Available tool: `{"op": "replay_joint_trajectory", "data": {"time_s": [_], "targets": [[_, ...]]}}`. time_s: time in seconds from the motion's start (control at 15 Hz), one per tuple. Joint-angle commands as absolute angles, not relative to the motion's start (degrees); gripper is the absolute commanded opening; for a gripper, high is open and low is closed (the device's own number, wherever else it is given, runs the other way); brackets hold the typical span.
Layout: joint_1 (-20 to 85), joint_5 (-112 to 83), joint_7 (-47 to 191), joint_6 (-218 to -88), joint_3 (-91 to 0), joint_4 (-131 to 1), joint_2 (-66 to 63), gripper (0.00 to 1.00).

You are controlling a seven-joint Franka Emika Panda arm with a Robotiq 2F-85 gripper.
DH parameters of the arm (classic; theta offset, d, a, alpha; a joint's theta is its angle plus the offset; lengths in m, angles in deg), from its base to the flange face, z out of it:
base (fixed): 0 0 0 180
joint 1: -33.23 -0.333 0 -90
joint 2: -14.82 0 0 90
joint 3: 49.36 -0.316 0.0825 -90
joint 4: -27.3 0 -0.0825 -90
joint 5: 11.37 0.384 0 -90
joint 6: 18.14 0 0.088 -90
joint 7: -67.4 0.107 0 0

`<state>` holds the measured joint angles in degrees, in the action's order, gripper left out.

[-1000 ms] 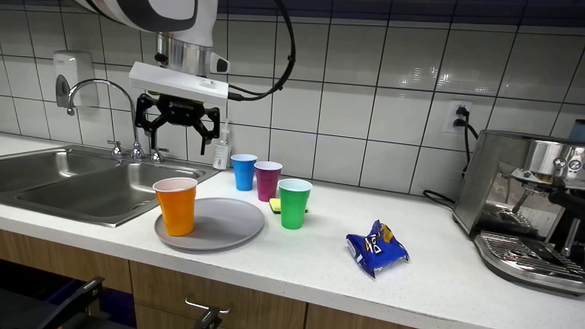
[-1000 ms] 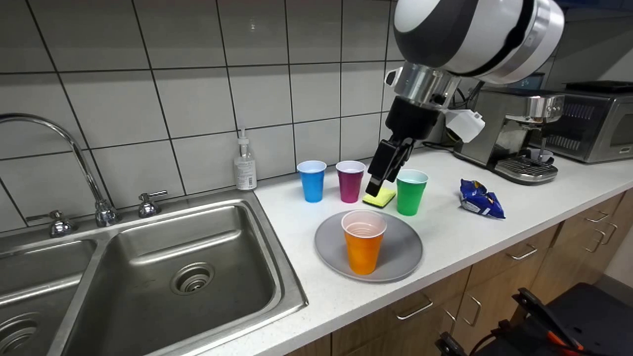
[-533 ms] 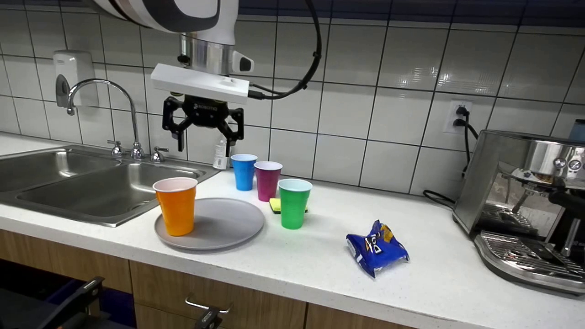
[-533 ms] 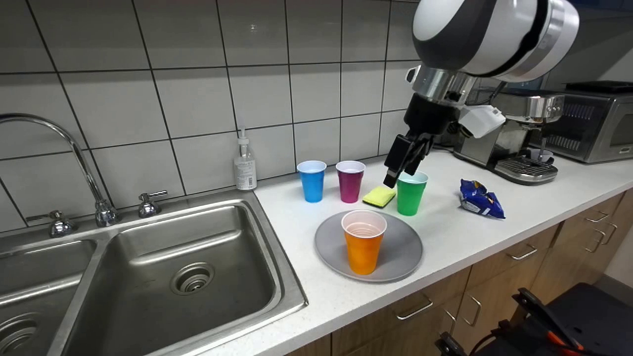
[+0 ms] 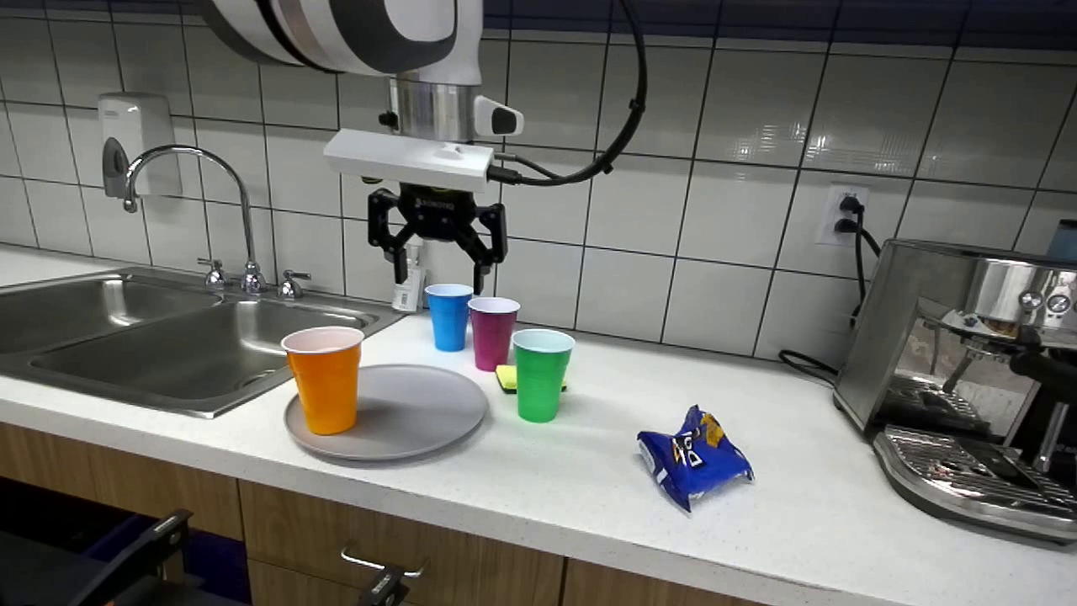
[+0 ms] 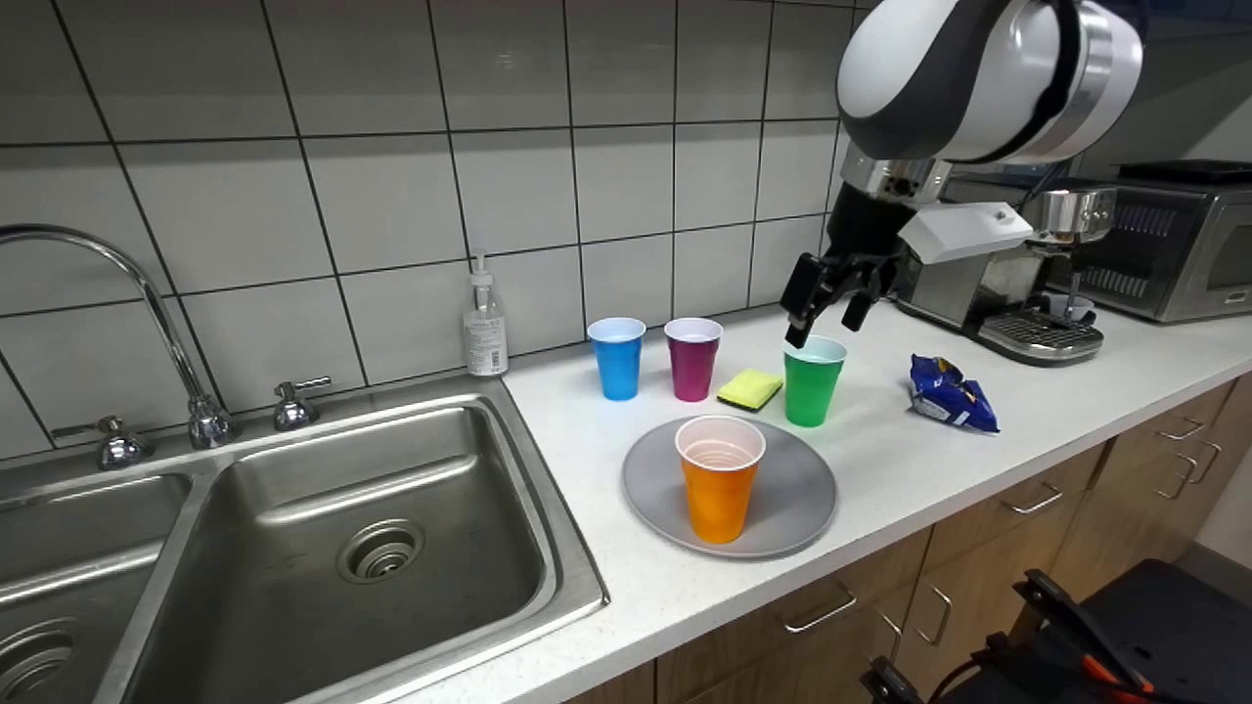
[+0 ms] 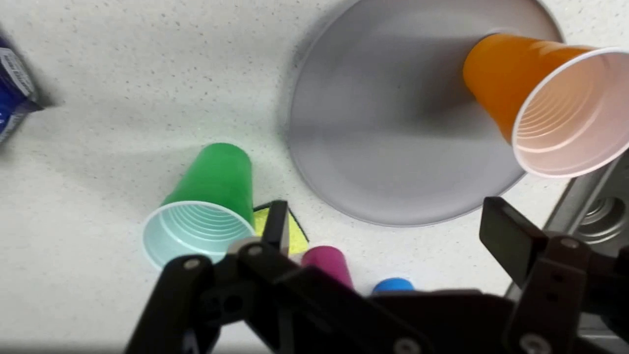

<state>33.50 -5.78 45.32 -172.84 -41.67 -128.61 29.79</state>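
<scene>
Your gripper (image 5: 439, 282) hangs above the white countertop (image 5: 589, 471), jaws spread wide. Lower down stand the green plastic cup (image 6: 811, 395), magenta plastic cup (image 6: 693, 370) and blue plastic cup (image 6: 617, 367), all upright (the blue one nearest the pump bottle (image 6: 485, 337)). A yellow sponge (image 6: 750, 389) lies beside the green one; the orange plastic cup (image 6: 721, 497) stands on the gray plate (image 6: 665, 479).

Fingers (image 7: 511, 238) downward and wide apart

Sponge (image 6: 750, 388) between two cups (image 6: 811, 391)
</scene>
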Motion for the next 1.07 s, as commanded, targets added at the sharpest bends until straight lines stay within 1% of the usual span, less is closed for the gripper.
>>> {"op": "replay_joint_trajectory", "data": {"time_s": [0.0,1.0], "targets": [[37.3,-10.7,53.6,-173.9,-42.4,-124.6,24.9,1.00],[41.6,-15.4,64.7,-172.5,-39.3,-110.4,9.5,1.00]]}}
